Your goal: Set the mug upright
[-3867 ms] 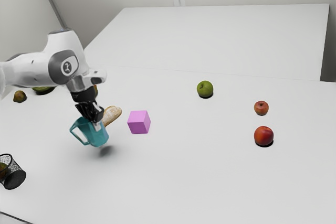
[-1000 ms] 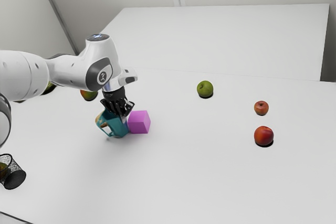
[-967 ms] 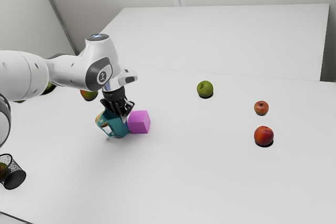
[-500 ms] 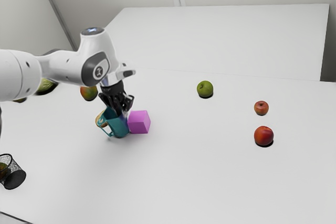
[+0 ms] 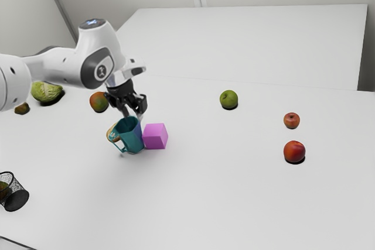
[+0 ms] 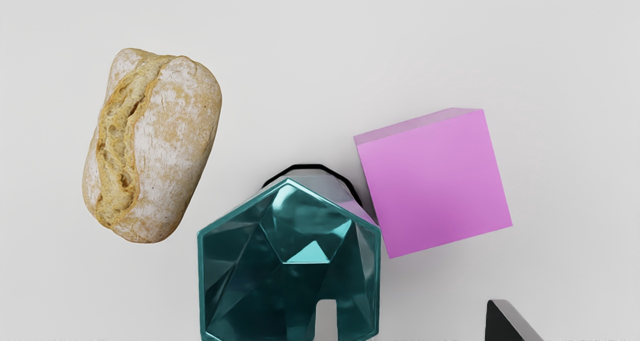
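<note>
**Mug (image 5: 133, 140) upright beside the pink cube (image 5: 155, 137)**

In the exterior view, the mug stands mouth up on the table (image 5: 234, 203), with the cube just beside it at three o'clock and the bread (image 5: 112, 133) at nine. The gripper (image 5: 132, 115) is at twelve o'clock, its fingers spread apart and clamped on nothing. The wrist view has one fingertip (image 6: 326, 321) over the mug's mouth, the other beyond the rim. The green apple (image 5: 228, 99) sits well apart, around two o'clock.
</note>
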Tool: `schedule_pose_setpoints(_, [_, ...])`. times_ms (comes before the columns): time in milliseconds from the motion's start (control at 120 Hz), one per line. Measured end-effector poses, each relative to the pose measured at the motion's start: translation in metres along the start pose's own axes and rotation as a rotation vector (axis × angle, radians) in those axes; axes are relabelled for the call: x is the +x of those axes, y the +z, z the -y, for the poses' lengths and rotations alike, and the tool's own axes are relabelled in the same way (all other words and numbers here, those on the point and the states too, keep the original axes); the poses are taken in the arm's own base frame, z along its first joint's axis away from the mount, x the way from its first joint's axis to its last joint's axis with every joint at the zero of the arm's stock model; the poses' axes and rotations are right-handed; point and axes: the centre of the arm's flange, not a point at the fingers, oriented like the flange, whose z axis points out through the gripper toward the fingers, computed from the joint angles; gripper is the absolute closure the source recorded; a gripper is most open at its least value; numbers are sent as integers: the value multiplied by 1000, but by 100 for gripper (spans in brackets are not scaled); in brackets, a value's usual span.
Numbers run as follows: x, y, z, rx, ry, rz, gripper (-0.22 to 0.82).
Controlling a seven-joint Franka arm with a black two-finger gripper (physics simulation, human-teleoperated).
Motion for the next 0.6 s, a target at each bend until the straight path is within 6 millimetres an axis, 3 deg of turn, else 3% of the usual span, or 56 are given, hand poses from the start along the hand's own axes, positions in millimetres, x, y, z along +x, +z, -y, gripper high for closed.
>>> schedule_pose_setpoints(150, [-1,-11,0,-3,1,-15,24])
schedule_pose_setpoints(225, [8,-24,1,1,6,-37,17])
schedule_pose_setpoints(292, [30,-55,3,10,13,-78,13])
schedule_pose_setpoints(367, [41,-88,6,20,28,-103,9])
schedule_pose_setpoints(500, [44,-128,16,31,50,-103,5])
schedule_pose_setpoints(600, [48,-183,23,38,67,-134,3])
